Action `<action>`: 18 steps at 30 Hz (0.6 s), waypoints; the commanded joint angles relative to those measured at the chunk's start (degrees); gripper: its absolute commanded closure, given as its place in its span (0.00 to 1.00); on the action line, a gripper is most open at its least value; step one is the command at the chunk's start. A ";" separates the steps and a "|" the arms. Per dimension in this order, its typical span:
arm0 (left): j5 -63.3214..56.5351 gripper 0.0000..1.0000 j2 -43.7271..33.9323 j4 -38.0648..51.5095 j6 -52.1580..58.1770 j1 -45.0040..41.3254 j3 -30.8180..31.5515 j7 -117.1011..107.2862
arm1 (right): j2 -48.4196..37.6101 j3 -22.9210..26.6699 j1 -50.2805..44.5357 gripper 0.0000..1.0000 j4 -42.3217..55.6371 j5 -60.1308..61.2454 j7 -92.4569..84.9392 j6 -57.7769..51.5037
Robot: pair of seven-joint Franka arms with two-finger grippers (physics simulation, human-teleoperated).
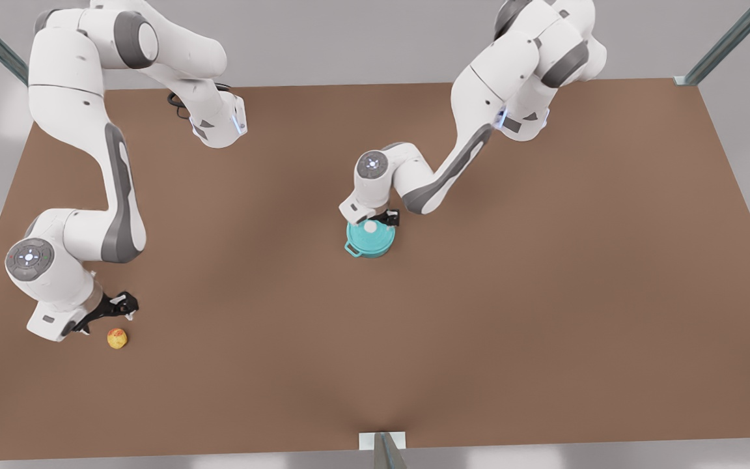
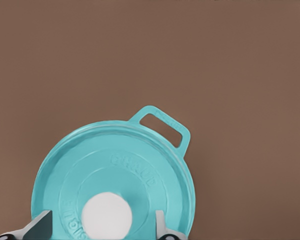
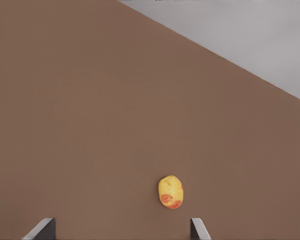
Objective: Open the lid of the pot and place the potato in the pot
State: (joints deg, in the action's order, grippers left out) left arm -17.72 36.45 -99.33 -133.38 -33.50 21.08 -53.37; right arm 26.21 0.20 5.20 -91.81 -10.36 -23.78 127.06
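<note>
The left pincer [image 1: 380,220] hovers spread around the white knob of the flat teal pot lid [image 2: 115,175] — on the round teal pot [image 1: 370,240] at mid-table — while the right pincer [image 1: 122,306], spread, hangs just beside the small yellow, red-patched potato [image 1: 117,338] on the brown table [image 1: 544,293].

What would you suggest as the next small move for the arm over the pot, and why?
Probably lower the left pincer and shut it on the white knob: its open fingers straddle the knob, the pot lid sits on the pot. The right pincer waits open beside the potato.
</note>
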 commanded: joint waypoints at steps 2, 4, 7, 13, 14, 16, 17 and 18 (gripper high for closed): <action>-1.70 0.00 0.28 0.10 -3.46 -0.16 -0.08 -16.06 | 1.39 0.15 0.69 0.00 -0.04 -0.10 -13.84 8.82; -2.67 0.34 0.37 0.10 -3.37 -0.16 -0.08 -16.06 | 2.53 0.15 1.21 0.00 -0.12 0.25 -13.84 8.82; -2.75 0.67 -0.07 0.10 -2.41 -0.08 -0.08 -15.54 | 4.64 0.06 1.48 0.00 -0.21 0.42 -13.75 8.90; -2.84 0.77 -0.16 3.70 3.83 0.71 -0.17 -12.64 | 5.43 -0.11 3.59 0.00 -2.24 6.40 -15.95 7.06; -2.84 0.77 0.11 7.30 7.25 1.33 -0.17 -12.03 | 6.05 -0.11 3.67 0.00 -2.06 6.40 -15.95 7.06; -2.58 0.76 0.46 9.15 8.23 7.04 -0.34 -6.40 | 7.10 -0.47 4.82 0.00 -1.62 6.31 -15.95 6.97; -2.32 0.76 1.16 9.59 8.23 9.94 -0.43 -2.62 | 7.72 -0.47 4.90 0.00 -1.62 6.40 -15.95 6.71; -2.40 0.76 2.74 10.73 8.23 11.61 -0.43 -0.07 | 8.33 -0.64 5.34 0.00 -1.62 6.40 -15.95 5.83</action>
State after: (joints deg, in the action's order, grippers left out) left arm -20.77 38.83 -89.18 -127.93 -23.47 20.64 -61.00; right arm 34.27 -0.35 10.34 -93.45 -4.69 -33.00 133.92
